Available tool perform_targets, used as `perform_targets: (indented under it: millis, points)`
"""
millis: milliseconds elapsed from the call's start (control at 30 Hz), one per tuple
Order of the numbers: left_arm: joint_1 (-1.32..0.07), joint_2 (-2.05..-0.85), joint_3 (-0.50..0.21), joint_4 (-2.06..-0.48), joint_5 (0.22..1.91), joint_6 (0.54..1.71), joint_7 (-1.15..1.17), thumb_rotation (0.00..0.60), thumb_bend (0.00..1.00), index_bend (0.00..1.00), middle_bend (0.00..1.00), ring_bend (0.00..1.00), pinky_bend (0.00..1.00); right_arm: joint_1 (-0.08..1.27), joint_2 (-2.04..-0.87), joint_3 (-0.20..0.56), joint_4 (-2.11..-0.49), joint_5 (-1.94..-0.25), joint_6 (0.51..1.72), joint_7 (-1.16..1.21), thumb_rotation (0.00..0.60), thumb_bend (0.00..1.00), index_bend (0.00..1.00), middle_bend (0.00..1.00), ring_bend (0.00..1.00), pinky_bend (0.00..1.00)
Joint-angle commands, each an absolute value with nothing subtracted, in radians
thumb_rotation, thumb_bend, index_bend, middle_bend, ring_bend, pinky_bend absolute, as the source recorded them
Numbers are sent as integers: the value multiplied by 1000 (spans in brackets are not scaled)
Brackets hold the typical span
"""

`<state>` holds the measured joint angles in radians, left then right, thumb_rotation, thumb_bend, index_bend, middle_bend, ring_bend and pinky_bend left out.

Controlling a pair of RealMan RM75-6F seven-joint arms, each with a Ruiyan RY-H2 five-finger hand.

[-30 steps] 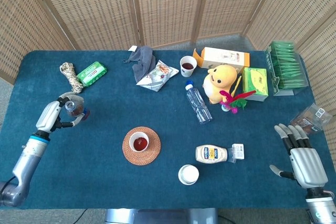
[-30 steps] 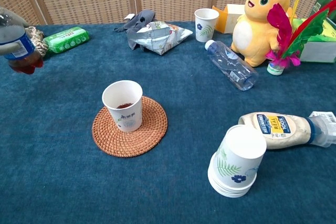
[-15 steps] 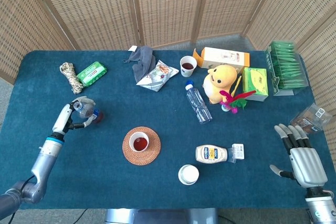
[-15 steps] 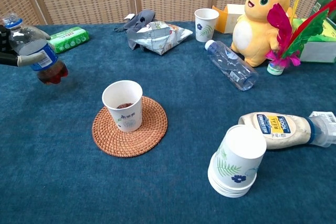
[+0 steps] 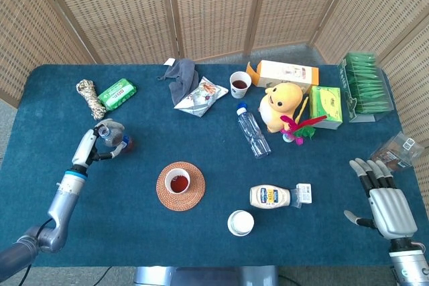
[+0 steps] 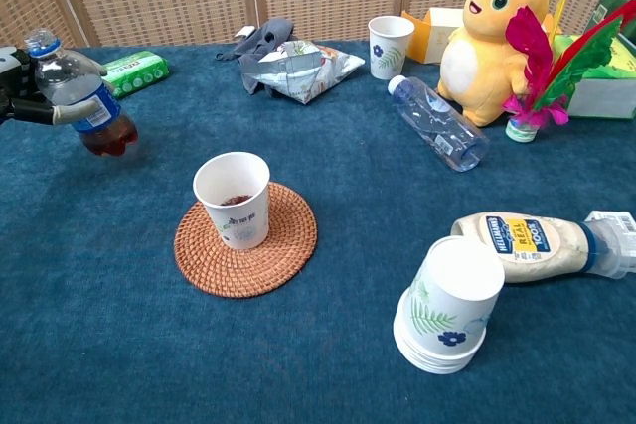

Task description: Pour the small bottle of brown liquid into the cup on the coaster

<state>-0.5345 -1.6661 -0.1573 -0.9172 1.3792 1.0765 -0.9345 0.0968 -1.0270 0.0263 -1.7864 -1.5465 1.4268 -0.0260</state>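
My left hand (image 5: 100, 144) (image 6: 22, 96) grips a small bottle (image 5: 115, 140) (image 6: 83, 104) with a blue label and a little brown liquid at its base. It holds the bottle tilted, just above the blue table at the left. A paper cup (image 5: 178, 182) (image 6: 232, 199) with brown liquid in it stands on a round woven coaster (image 5: 166, 195) (image 6: 288, 244), to the right of the bottle and nearer the front. My right hand (image 5: 383, 195) rests open at the table's right edge, holding nothing.
A mayonnaise bottle (image 5: 273, 197) lies beside an upturned stack of cups (image 5: 240, 222). Further back are a clear water bottle (image 5: 253, 131), a yellow plush toy (image 5: 284, 104), a second cup (image 5: 239, 84), a snack bag (image 5: 203, 96), a grey cloth (image 5: 181, 75), boxes, a green pack (image 5: 116, 93) and a rope coil (image 5: 89, 97).
My left hand has carried the bottle rightward and inward over the table, toward the coaster, and lower. The right hand has stayed put.
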Motion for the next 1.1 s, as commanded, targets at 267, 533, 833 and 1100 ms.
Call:
perform_targets:
  millis: [267, 533, 833, 1100]
  points:
    - [-561, -1715, -172, -843, 1367, 1031, -933, 600, 462, 403, 344, 144, 354, 97, -1020, 17, -1794, -1561, 1424, -14, 600, 0, 0, 0, 0, 0]
    - [-565, -1733, -164, -816, 1375, 1015, -929, 600, 461, 401, 333, 132, 349, 98, -1015, 20, -1793, -1557, 1426, 0, 600, 0, 0, 0, 0, 0]
    - [-561, -1735, -137, -806, 1406, 1014, -961, 600, 452, 367, 206, 6, 276, 98, -1013, 19, -1792, -1560, 1428, 7, 600, 0, 0, 0, 0, 0]
    - [-556, -1725, -112, -792, 1447, 1035, -1048, 600, 410, 98, 0, 0, 157, 98, -1013, 19, -1792, -1560, 1428, 7, 600, 0, 0, 0, 0, 0]
